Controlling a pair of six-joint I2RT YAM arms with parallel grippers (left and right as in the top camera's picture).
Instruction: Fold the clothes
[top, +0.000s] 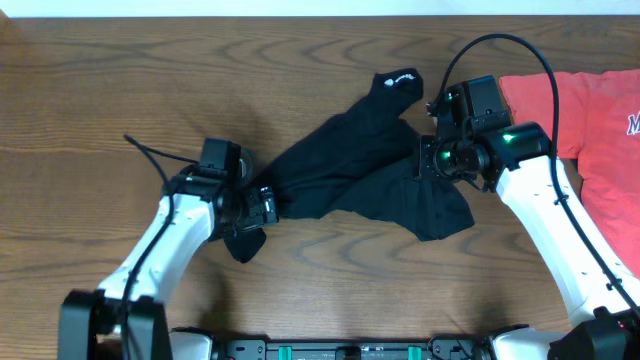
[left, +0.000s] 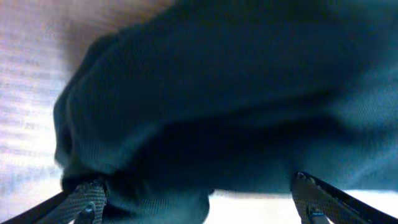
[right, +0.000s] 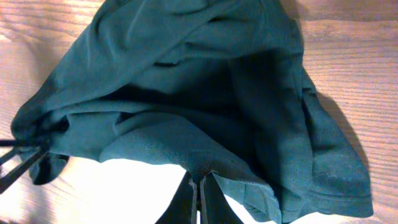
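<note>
From above, the black garment (top: 350, 170) lies crumpled on the tabletop (top: 100, 90), drawn out like a band between the left hand (top: 262, 205) and the right hand (top: 425, 160). One short end passes the left hand and lies behind it. The larger mass lies just beside the right hand, on the side that faces the left hand. A red shirt (top: 600, 110) lies on the other side of the right arm, apart from the black one. I think the danger is that the cloth is twisted and not flat. If the hands fold it as it is, the wrinkles will be shut into the fold.

In the left wrist view, the two fingers (left: 84, 199) stand wide apart, so this hand is released. The cloth fills almost all the space in front of them and bunches against one finger. If the hand closes here, it may take a thick lump of several layers in place of one clean edge.

In the right wrist view, the fingers (right: 198, 190) are pressed together, and I judge that they are clenched on an edge of the garment. The rest of it spreads out in front of the hand in deep folds. The hold looks thin, at the very border, so a strong pull could let the cloth slip out.
</note>
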